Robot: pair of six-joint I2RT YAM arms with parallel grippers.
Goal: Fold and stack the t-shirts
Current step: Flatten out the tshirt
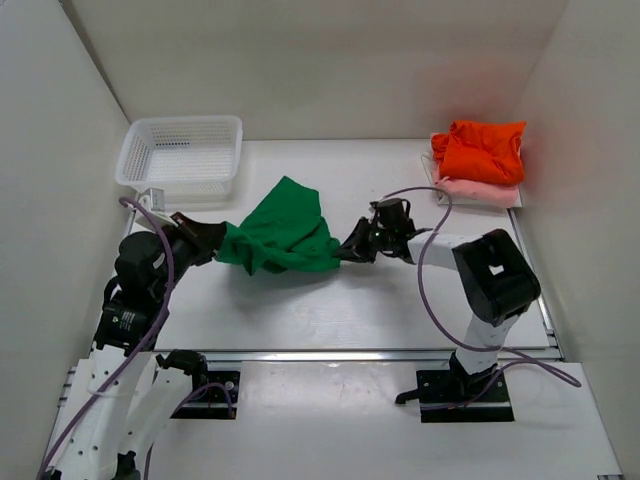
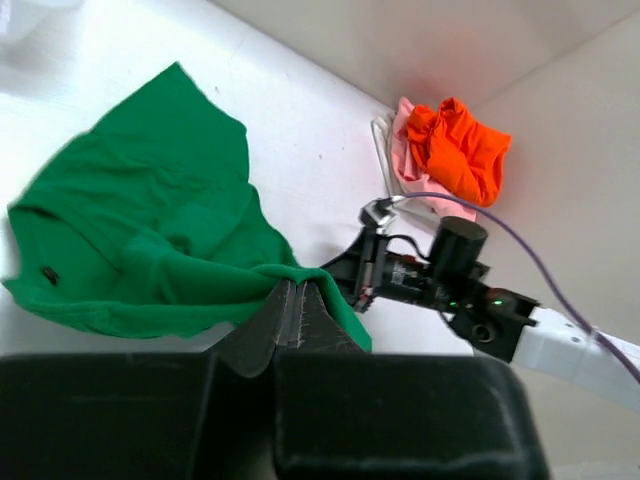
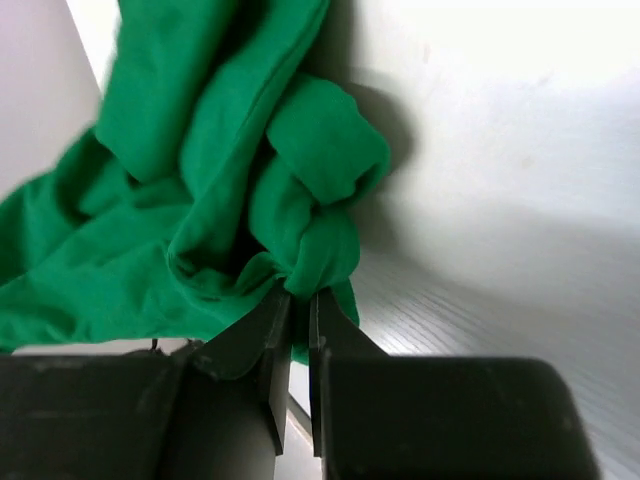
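Note:
The green t-shirt (image 1: 283, 233) hangs crumpled between my two grippers over the middle of the table. My left gripper (image 1: 213, 243) is shut on its left edge; in the left wrist view the cloth (image 2: 140, 240) folds over the closed fingertips (image 2: 297, 288). My right gripper (image 1: 352, 246) is shut on its right edge; in the right wrist view a bunched fold (image 3: 300, 200) sits pinched at the fingertips (image 3: 298, 292). The orange t-shirt (image 1: 482, 150) lies folded on the pale pink t-shirt (image 1: 478, 190) at the back right corner.
A white mesh basket (image 1: 182, 155) stands at the back left. White walls enclose the table on the left, back and right. The right arm's purple cable (image 1: 425, 270) loops over the table beside its wrist.

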